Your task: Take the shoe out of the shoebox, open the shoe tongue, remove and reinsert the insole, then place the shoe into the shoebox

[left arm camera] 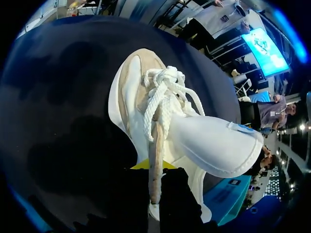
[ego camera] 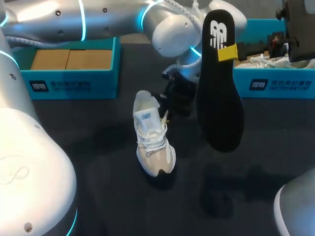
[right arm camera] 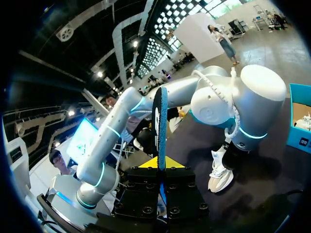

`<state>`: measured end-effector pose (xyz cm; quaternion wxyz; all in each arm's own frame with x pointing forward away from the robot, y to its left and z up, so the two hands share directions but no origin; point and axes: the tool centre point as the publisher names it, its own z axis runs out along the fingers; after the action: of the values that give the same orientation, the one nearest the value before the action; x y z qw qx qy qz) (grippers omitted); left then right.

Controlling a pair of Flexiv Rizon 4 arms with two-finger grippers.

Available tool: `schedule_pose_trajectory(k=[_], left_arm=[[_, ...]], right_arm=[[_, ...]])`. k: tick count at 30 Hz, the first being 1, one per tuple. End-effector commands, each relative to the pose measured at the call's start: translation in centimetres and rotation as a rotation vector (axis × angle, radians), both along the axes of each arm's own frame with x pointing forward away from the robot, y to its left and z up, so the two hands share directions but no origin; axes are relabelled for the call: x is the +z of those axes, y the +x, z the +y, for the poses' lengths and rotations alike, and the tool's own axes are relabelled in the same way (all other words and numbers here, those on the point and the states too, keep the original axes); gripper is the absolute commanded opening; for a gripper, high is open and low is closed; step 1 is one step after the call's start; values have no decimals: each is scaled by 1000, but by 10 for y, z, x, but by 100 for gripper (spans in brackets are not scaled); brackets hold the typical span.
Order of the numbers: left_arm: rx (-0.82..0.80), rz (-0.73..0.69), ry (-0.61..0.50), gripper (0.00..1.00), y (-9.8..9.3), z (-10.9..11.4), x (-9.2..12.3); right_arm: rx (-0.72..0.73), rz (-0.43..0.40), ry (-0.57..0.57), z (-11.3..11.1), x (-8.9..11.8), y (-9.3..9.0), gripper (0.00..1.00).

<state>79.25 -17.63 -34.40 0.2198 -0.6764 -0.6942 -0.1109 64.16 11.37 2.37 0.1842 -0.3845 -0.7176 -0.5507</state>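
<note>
A white and beige shoe [ego camera: 153, 140] stands on the dark table, toe toward me, its tongue [left arm camera: 214, 145] pulled back. My left gripper [ego camera: 166, 116] comes in from the far side and is shut on the beige edge of the shoe's [left arm camera: 146, 97] opening, beside the laces; in the left wrist view that strip runs between the gripper's [left arm camera: 155, 177] fingers. My right gripper [ego camera: 227, 52] is shut on a black insole [ego camera: 220, 93], which hangs upright in the air to the right of the shoe. In the right wrist view the insole [right arm camera: 159, 121] stands edge-on above the gripper [right arm camera: 159, 167].
An open teal shoebox [ego camera: 74, 81] with a cardboard insert sits at the back left. A second teal box [ego camera: 275, 81] at the back right holds another white shoe with laces. My left arm [ego camera: 113, 19] spans the back of the table.
</note>
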Motion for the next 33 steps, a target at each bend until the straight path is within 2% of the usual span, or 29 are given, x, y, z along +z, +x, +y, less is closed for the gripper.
schedule_pose_trajectory(k=[1, 9, 15, 16, 21, 28, 33], left_arm=[[-26, -9, 16, 0, -2, -7, -1], [-29, -11, 13, 0, 0, -21, -4], [-29, -11, 13, 0, 0, -21, -4], [-56, 18, 8, 0, -1, -29, -20], [-76, 34, 22, 0, -5, -35, -31], [-71, 56, 19, 0, -8, -35, -39], [-55, 54, 13, 0, -6, -30, -37]], right_arm=[[1, 3, -2, 3, 0, 3, 0], [1, 3, -2, 3, 0, 3, 0], [1, 3, -2, 3, 0, 3, 0], [1, 3, -2, 3, 0, 3, 0], [1, 3, -2, 3, 0, 3, 0], [1, 3, -2, 3, 0, 3, 0], [1, 3, -2, 3, 0, 3, 0]])
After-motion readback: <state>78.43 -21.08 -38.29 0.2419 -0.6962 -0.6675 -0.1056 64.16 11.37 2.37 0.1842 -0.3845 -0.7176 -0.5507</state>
